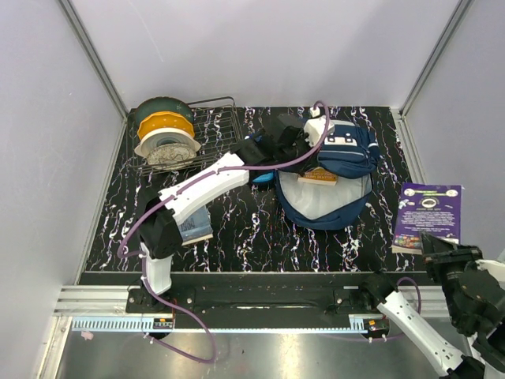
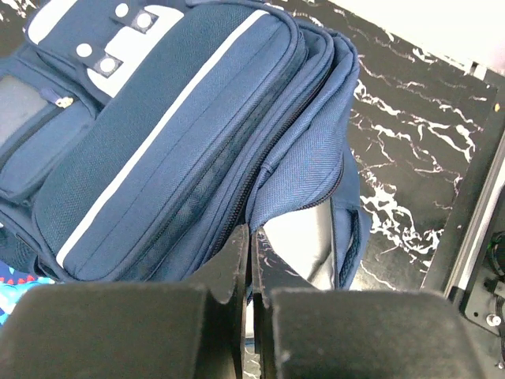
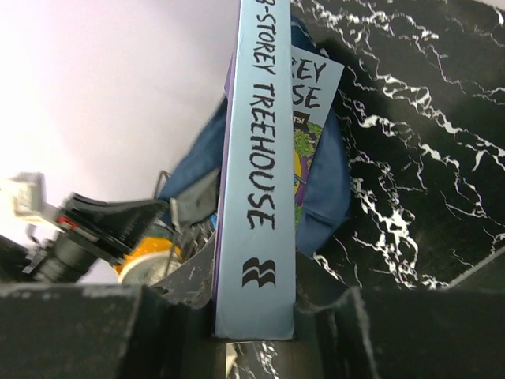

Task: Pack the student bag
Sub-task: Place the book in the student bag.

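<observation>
Top view, starting at 10 o'clock on the surface (image 1: 260, 230): wire rack (image 1: 223, 118) loaded with plates and bowls, green, yellow and white bunched together. Down around 8 o'clock, a booklet (image 1: 195, 227) lying flat, partly tucked under the left arm (image 1: 213, 178).

Following that arm up toward 12 o'clock: left claw (image 2: 246, 234) clamped fully shut, fingers pressed flat together with no gap, tips right up against the bag's zip edge. Can't tell about any pinched fabric in there.

Bag (image 1: 351, 158) at roughly 1 o'clock, navy with white stripes, lying on the surface with the main compartment flopped open toward 6 o'clock and pale lining (image 1: 335, 201) showing. Front pockets with white patches and snaps filling most of the left wrist view. Small book (image 1: 317, 175) resting flat on that lining, just inside the mouth.

Over at 3 o'clock, well apart from the bag, purple book (image 1: 428, 209) near the right edge. Right claw (image 3: 254, 316) closed partway and gripping it, spine standing upright between the fingers in the wrist view, "STOREY TREEHOUSE" readable down it.
</observation>
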`<state>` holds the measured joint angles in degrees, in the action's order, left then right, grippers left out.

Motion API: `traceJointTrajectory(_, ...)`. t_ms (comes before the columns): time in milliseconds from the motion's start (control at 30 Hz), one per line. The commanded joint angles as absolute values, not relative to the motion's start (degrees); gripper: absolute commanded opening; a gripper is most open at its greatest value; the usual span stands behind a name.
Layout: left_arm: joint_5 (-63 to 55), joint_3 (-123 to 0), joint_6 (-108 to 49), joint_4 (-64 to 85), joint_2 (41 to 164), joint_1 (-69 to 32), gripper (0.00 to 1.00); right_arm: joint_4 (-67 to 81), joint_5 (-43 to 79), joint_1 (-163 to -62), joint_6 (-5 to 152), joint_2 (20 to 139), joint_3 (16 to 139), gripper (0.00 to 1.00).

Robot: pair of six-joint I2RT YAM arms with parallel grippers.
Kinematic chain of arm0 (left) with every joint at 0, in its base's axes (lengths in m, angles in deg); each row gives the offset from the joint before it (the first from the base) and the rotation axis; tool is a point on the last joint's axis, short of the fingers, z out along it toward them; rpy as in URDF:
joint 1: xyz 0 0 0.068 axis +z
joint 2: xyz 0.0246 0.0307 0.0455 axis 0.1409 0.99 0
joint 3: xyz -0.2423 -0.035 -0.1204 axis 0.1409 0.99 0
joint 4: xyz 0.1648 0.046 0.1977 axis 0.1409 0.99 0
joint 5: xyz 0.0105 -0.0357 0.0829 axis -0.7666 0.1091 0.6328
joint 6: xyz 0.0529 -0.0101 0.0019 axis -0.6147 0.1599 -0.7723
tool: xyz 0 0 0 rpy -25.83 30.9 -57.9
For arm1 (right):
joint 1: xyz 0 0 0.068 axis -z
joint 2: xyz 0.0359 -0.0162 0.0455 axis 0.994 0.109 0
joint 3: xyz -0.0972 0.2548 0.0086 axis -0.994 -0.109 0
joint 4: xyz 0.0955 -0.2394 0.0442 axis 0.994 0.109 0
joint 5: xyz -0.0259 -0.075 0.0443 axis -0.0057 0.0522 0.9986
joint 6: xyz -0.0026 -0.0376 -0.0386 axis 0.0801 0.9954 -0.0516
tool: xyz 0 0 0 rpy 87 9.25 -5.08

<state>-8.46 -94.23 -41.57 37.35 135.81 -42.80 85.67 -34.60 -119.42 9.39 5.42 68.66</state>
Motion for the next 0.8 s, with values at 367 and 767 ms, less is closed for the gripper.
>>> traceJointTrajectory(367,-7.9,-109.9,-33.5,39.0,133.7,-46.7,0.00,66.2,-11.5,-120.7,2.3,9.1,50.4,0.00)
traceJointTrajectory(767,-8.2,-106.2,-31.4,37.4,129.9,-49.4,0.00,41.9,-8.1,-120.7,0.9,11.1,35.5,0.00)
